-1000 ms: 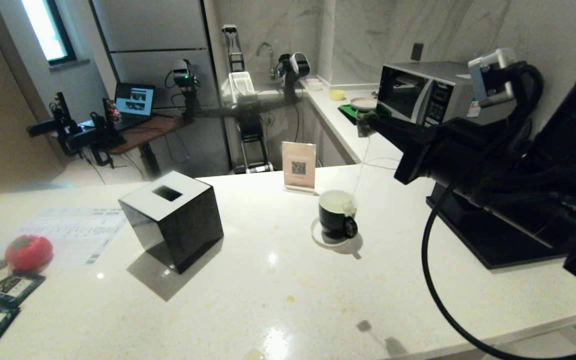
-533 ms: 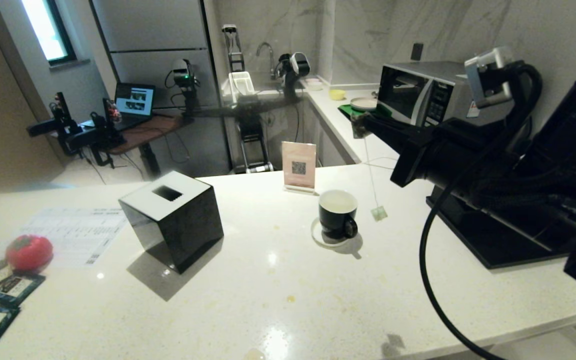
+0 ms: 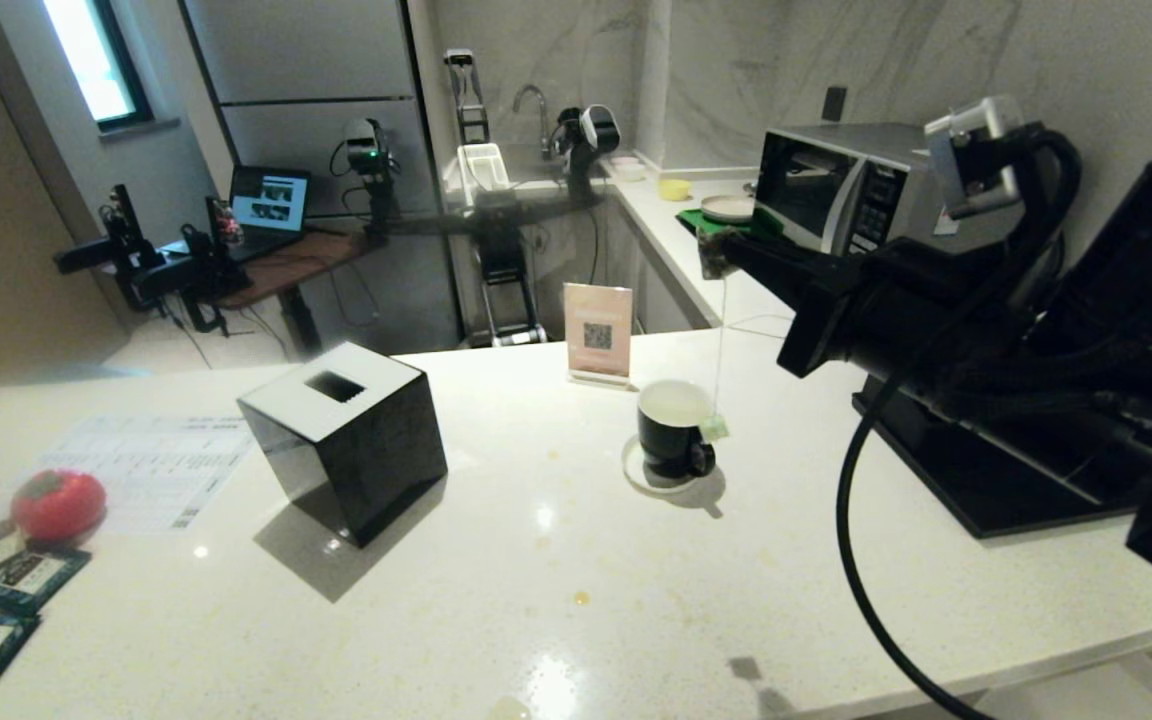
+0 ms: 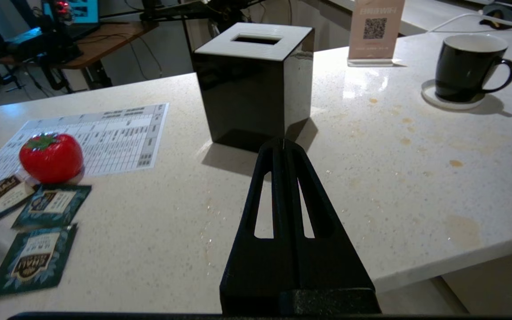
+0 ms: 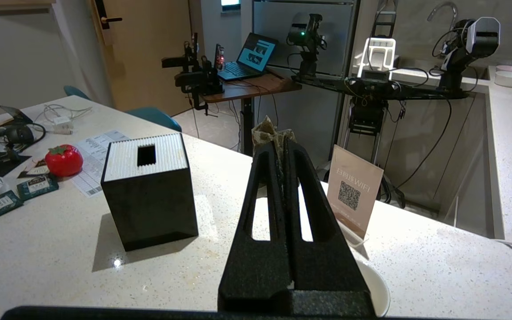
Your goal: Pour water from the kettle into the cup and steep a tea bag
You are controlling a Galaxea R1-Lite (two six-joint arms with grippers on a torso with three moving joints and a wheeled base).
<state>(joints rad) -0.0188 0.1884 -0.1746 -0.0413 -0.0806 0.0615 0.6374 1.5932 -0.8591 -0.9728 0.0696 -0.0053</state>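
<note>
right pincer [image 3: 711, 252] raised, clamped; left pincer [image 4: 284, 144] low, closed

The countertop [image 3: 556, 600] has wide open room in front of the cup [image 3: 674, 432] – the black cube [image 3: 346, 450] stands well apart on its left, the QR sign [image 3: 597, 333] just behind, the black base [image 3: 976, 470] on its right.

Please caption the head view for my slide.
Right gripper dangles the tea bag's tag by its string beside the cup.
</note>
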